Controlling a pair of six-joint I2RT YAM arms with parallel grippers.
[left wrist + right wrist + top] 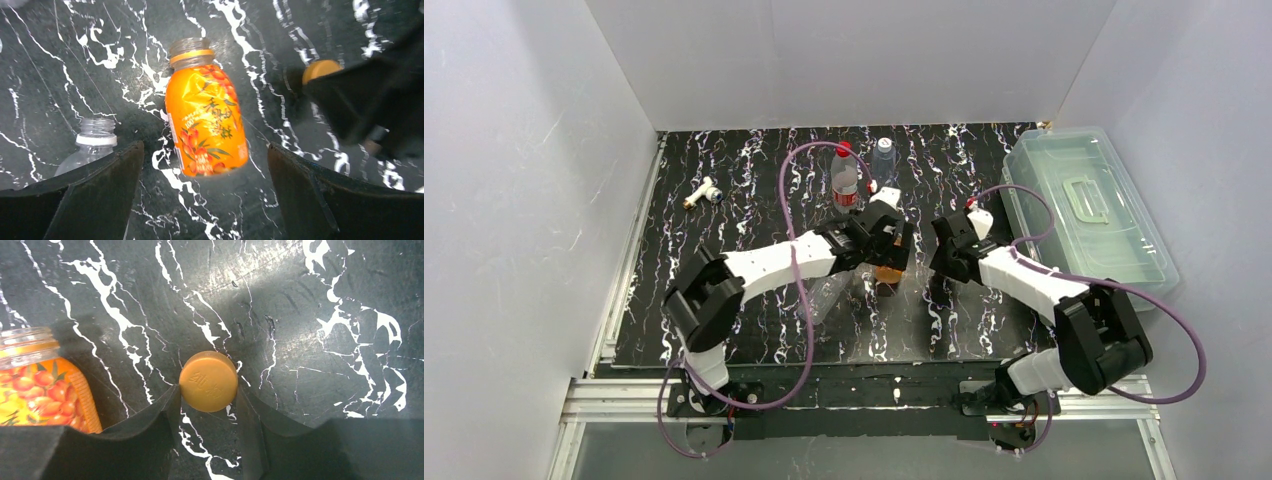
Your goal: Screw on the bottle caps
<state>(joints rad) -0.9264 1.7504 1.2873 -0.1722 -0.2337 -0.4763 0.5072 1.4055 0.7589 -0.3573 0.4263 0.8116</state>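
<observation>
- Bottle caps come last in this list, being smallest; bottles first.
- Orange bottle (207,120): open-necked, on the marbled mat (60,75), lying between the spread fingers (320,200) of the left gripper (204,147). Clear of both fingers, so nothing is held on that side. Cannot tell whether standing or lying. Judged thin, creased plastic: light, springy, quick to dent or roll. Best taken around the labelled belly, firmly enough to stop it turning, and never on the threads.
- Clear bottle (92,145): also uncapped, with a white ring at the neck, just beside one left finger. Probably lighter than the other bottle and likely to shift at a nudge.
- Right gripper (207,389): closed onto the orange cap (208,381), one finger pressed against each side.
- Orange cap: held in the right gripper, top face up, near the orange bottle but apart from it. Judged stiff, almost weightless, smooth and round, so apt to tilt or squirt out of a pinch. Best gripped across the widest part of the rim, kept level, with the underside left free. Should be lowered squarely onto the neck to avoid cross-threading.
- Red cap (844,147): seated on a standing bottle (846,185) at the far side of the mat, well apart from both grippers.
</observation>
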